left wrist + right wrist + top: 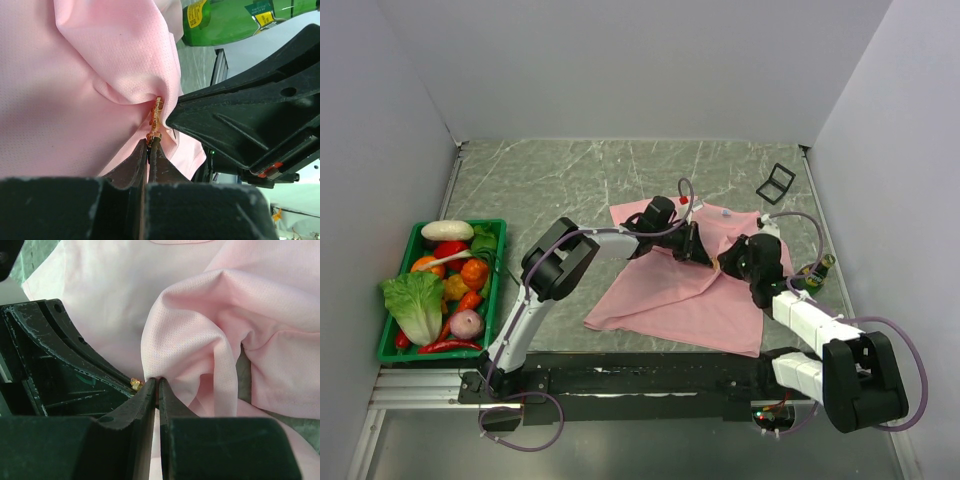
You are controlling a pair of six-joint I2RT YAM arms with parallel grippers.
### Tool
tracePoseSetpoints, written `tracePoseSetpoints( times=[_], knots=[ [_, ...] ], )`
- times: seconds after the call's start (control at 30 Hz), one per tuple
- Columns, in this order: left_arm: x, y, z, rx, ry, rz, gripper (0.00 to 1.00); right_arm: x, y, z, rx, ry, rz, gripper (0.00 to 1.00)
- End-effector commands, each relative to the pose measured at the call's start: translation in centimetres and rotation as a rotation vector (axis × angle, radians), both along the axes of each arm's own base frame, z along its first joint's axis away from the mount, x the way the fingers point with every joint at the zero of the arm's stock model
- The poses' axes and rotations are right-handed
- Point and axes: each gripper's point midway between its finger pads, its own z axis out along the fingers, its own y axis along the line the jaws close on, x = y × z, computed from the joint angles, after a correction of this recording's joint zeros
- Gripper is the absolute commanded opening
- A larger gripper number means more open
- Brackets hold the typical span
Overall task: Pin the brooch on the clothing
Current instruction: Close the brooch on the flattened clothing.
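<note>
Right claw (157,386) clamping onto a raised fold of pink shirt (190,330); left claw (151,146) pinching the gold-backed brooch (156,116) against that same fold, mid-table. Green bottle (235,17) lying to the right of the shirt. Green basket (390,355) holding vegetables, sitting far left.

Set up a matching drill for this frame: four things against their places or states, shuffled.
1 left end effector
2 right end effector
3 green crate
4 green bottle

A pinching a fold of the pink T-shirt
B far left, full of vegetables
C shut on the brooch
D to the right of the pink T-shirt

Pairs: 1-C, 2-A, 3-B, 4-D
</note>
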Motion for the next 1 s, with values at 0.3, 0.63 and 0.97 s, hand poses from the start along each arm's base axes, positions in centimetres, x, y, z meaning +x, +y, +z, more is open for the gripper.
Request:
tracePoseSetpoints(
  times=[0.3, 0.63, 0.97],
  knots=[
    [-0.1, -1.9, 6.2, -0.161, -0.096, -0.033, 0.01, -1.0, 1.3, -0.9, -0.033, 0.034, 0.005, 0.14],
    [-0.3, -2.3, 6.6, -0.166, -0.100, -0.044, 0.01, -1.1, 2.0, -1.2, -0.050, 0.045, 0.021, 0.14],
    [-0.8, -2.7, 7.2, -0.176, -0.108, -0.056, 0.01, -1.1, 2.5, -1.7, -0.069, 0.057, 0.026, 0.14]
  ],
)
